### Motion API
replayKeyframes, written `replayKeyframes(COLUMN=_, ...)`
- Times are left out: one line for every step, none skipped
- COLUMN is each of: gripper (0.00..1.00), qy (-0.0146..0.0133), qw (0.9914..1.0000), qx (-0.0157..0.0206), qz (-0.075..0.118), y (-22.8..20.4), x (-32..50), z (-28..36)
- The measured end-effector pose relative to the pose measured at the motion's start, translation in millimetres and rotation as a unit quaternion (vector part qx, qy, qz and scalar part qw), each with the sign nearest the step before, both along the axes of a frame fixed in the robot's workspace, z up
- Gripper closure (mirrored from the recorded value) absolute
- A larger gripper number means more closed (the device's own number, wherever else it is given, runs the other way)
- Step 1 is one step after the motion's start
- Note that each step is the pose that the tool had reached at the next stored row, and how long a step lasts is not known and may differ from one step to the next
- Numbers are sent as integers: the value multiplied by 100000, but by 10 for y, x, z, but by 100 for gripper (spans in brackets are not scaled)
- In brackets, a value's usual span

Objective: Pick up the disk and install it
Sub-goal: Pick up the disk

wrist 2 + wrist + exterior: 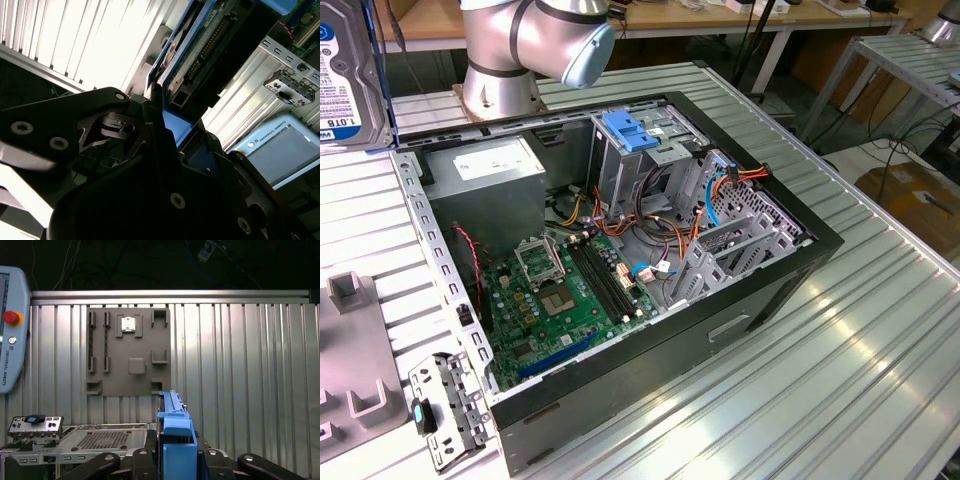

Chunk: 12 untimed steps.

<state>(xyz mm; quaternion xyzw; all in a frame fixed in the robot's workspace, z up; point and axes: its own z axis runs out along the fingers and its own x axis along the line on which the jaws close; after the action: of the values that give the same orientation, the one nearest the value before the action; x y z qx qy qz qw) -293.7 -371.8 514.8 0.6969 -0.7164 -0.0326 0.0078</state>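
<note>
Blue plastic edges the disk (pixel 173 432) that my jaws are clenched on; in the first wrist view I see the black fingers (pixel 142 462) pressed against both sides of its carrier frame, with the disk standing on edge between them. In the second wrist view the disk (pixel 202 42) shows its green circuit side and a connector row, and its blue frame runs down into the grip. In the exterior view the disk (pixel 350 70) sits at the exterior view's far left, label side showing, raised off the ribbed metal table (pixel 840 380) and outside the open computer case (pixel 790 275). The case lies on its side with the green motherboard (pixel 560 290) exposed, a grey power supply (pixel 485 170) near the arm (pixel 535 40), and a tall grey drive cage (pixel 630 180) topped by a blue handle (pixel 632 133). A small metal bracket (pixel 445 400) rests on the table just beside the case. Looking down in the first wrist view, I see a grey fixture tray (pixel 127 352) on the table and a teach pendant (pixel 12 330) well apart from it
</note>
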Motion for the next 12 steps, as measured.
replayKeyframes(gripper=63, qy=1, qw=100000, qx=1, qz=3, y=0, x=7, z=0)
replayKeyframes(gripper=63, qy=1, qw=100000, qx=-1, qz=1, y=-1, x=10, z=0)
replayKeyframes(gripper=63, qy=1, qw=100000, qx=1, qz=-4, y=0, x=11, z=0)
replayKeyframes(gripper=63, qy=1, qw=100000, qx=2, qz=-6, y=0, x=12, z=0)
replayKeyframes(gripper=63, qy=2, qw=100000, qx=0, qz=-4, y=0, x=13, z=0)
replayKeyframes(gripper=63, qy=4, qw=100000, qx=-2, qz=2, y=0, x=14, z=0)
replayKeyframes(gripper=63, qy=0, qw=100000, qx=0, qz=1, y=0, x=14, z=0)
replayKeyframes(gripper=63, qy=1, qw=100000, qx=0, qz=1, y=0, x=14, z=0)
replayKeyframes(gripper=63, qy=-1, qw=100000, qx=5, qz=2, y=0, x=14, z=0)
replayKeyframes(gripper=63, qy=0, qw=100000, qx=6, qz=0, y=0, x=14, z=0)
replayKeyframes(gripper=63, qy=-1, qw=100000, qx=7, qz=0, y=0, x=14, z=0)
replayKeyframes(gripper=63, qy=1, qw=100000, qx=5, qz=0, y=-1, x=14, z=0)
